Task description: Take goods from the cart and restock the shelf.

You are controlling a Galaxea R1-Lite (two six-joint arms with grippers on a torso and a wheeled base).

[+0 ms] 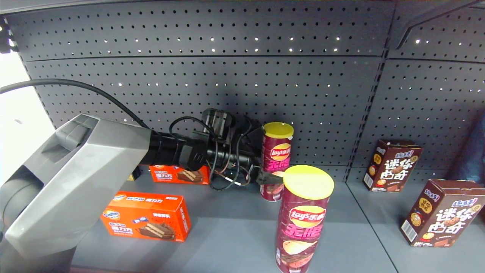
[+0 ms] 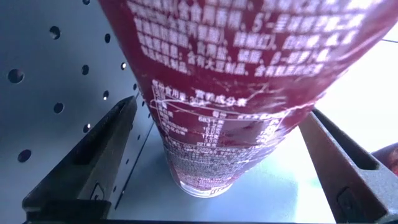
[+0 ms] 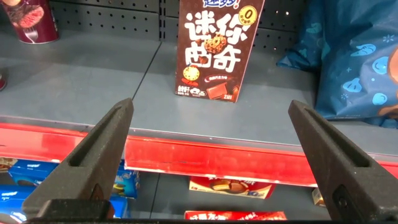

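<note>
A maroon chips can with a yellow lid stands upright at the back of the grey shelf, close to the pegboard. My left gripper reaches in from the left at the can's lower half. In the left wrist view the can stands on the shelf between the spread black fingers, with a narrow gap on each side; this gripper is open. My right gripper hangs open and holds nothing, in front of the shelf's red edge, facing a brown cookie box.
A second chips can stands nearer the shelf front. Two orange cake boxes lie on the left, two brown cookie boxes stand on the right. A blue bag sits beside the cookie box. More goods fill the shelf below.
</note>
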